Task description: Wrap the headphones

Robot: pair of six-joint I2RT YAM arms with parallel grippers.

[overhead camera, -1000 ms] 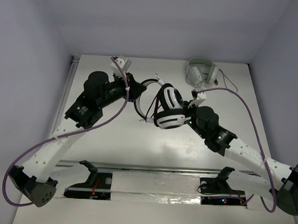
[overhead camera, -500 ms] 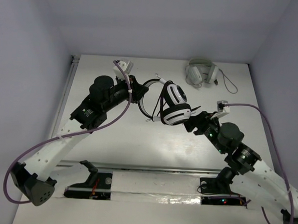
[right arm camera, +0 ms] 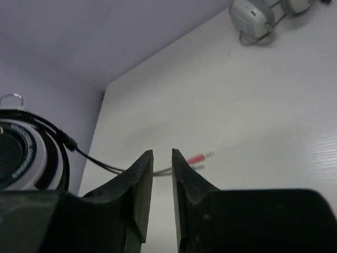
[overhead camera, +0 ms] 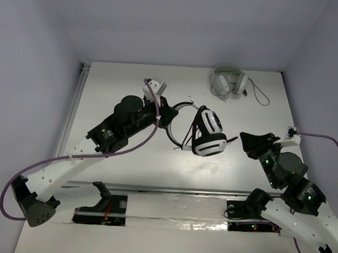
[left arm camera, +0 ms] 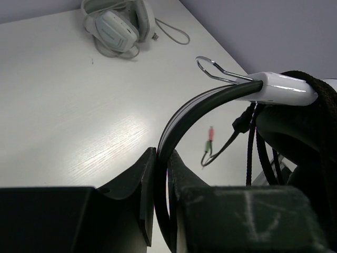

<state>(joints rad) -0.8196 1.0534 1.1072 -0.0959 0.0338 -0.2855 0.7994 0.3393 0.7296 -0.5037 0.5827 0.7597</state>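
The headphones (overhead camera: 209, 144) have a thin black headband (overhead camera: 178, 107) and white-and-black ear cups. My left gripper (overhead camera: 165, 112) is shut on the headband, which runs between its fingers in the left wrist view (left arm camera: 200, 100). The black cable (left arm camera: 250, 142) is looped round the cups. Its red and green plugs (overhead camera: 235, 140) stick out to the right and also show in the right wrist view (right arm camera: 202, 156). My right gripper (overhead camera: 244, 143) is just right of the plugs. In its own view (right arm camera: 162, 154) the jaws stand a narrow gap apart and hold nothing; the cable passes beyond them.
Pale grey headphones (overhead camera: 229, 81) with a grey cable lie at the back right of the table; they also show in the left wrist view (left arm camera: 116, 29) and the right wrist view (right arm camera: 253, 13). The walls close in at the back and both sides.
My left gripper has carried the headphones right and toward the near edge. My right gripper has drawn back to the right, away from the ear cup it was against.
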